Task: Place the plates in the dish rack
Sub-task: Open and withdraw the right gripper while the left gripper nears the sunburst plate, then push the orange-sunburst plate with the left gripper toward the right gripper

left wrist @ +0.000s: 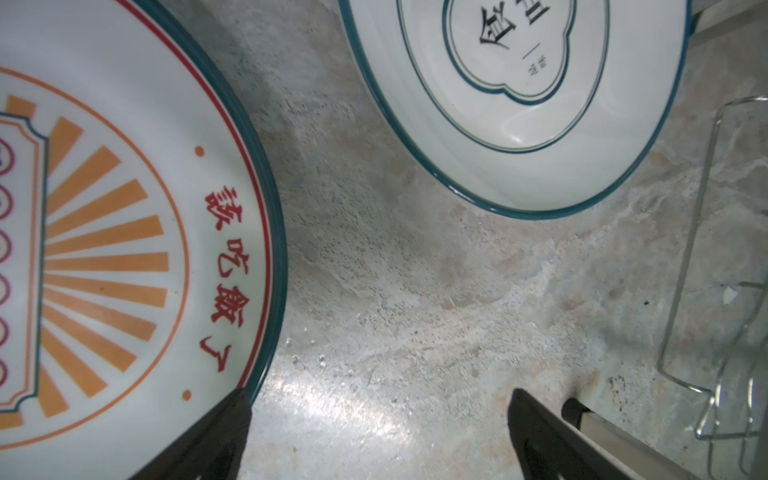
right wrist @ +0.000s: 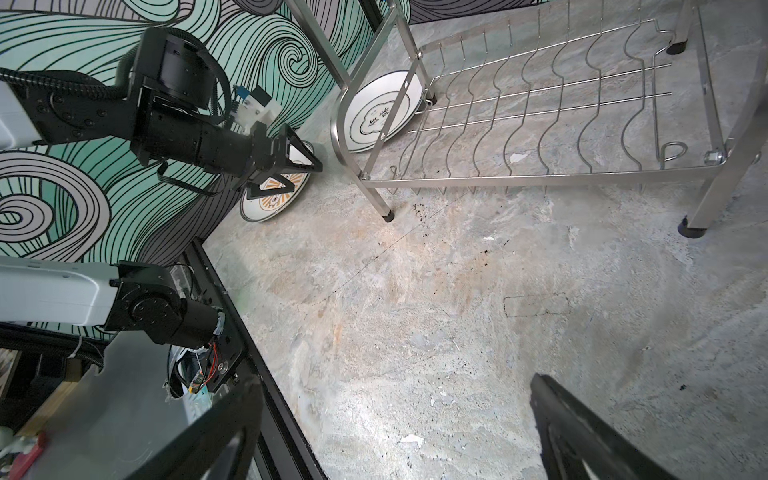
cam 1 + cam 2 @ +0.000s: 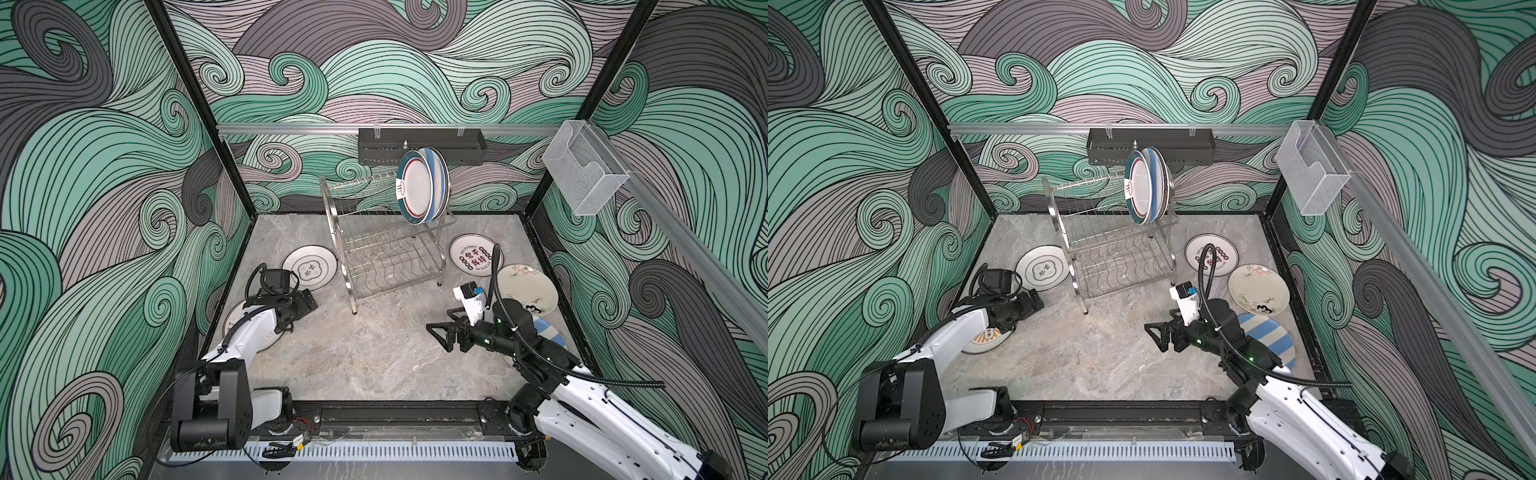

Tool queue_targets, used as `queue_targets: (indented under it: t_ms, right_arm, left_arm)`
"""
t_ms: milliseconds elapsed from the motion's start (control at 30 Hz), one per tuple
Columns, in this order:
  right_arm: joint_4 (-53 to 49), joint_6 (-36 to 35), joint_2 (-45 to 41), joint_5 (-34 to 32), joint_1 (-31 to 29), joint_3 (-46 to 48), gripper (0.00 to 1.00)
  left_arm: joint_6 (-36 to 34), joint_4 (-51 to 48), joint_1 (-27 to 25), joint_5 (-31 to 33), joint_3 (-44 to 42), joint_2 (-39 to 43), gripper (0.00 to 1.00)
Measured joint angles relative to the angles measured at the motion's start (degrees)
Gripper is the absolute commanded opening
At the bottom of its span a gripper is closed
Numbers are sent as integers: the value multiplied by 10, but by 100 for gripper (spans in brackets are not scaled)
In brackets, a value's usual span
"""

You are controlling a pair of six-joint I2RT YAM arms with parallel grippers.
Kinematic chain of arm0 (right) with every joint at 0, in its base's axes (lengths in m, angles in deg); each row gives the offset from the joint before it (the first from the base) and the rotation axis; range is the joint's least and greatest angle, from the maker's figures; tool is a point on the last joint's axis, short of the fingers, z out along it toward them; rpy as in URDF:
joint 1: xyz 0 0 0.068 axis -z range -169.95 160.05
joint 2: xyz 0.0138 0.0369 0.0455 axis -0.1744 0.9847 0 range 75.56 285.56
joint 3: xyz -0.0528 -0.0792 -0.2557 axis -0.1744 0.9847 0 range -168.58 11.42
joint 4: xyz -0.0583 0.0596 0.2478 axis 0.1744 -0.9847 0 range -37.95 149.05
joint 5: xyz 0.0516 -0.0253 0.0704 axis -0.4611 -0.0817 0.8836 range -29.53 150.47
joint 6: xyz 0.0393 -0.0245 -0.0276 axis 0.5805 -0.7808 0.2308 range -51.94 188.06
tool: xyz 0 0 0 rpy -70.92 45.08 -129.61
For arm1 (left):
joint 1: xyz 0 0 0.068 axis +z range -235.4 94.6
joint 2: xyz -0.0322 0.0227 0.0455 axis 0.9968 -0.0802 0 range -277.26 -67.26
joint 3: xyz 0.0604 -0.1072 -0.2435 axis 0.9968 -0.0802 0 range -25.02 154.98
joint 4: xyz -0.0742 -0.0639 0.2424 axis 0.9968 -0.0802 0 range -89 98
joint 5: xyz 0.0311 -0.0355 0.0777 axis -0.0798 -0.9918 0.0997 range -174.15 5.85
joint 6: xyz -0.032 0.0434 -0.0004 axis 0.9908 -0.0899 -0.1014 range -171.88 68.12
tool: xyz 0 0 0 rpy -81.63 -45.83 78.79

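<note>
Nearest, the right gripper point(image 3: 438, 336) hangs over the bare table point(image 3: 374, 365) with its fingers spread, holding nothing. The left gripper point(image 1: 378, 419), also spread and empty, has one finger over the rim of the sunburst plate point(image 1: 124, 249). That is probably the next pick: get under the rim, lift, turn it upright. Five plates lie flat: that one, the striped plate point(image 3: 1273, 336), cream plate point(image 3: 528, 289), red-lettered plate point(image 3: 471, 257) and teal-rimmed plate point(image 3: 309, 266). Beyond, the one rack point(image 3: 390, 266) holds at least two standing plates point(image 3: 417, 187) on its top tier.
</note>
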Motion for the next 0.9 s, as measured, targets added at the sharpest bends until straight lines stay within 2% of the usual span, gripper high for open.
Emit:
queue_targets:
  t_ms: [200,433,600,900]
  right_arm:
    - [21,0,31,17,3,-1,100]
    - [36,7,40,44,4,-1,100]
    - [40,9,47,59,4,-1,100]
    - [44,11,77,73,14,-10,100]
  left_arm:
    - [-1,-4,3,53,-2,17,98]
    - [-1,-13,15,67,1,-44,99]
    - [-2,-8,22,49,3,-75,99]
    - [17,33,23,-31,-27,-40,99]
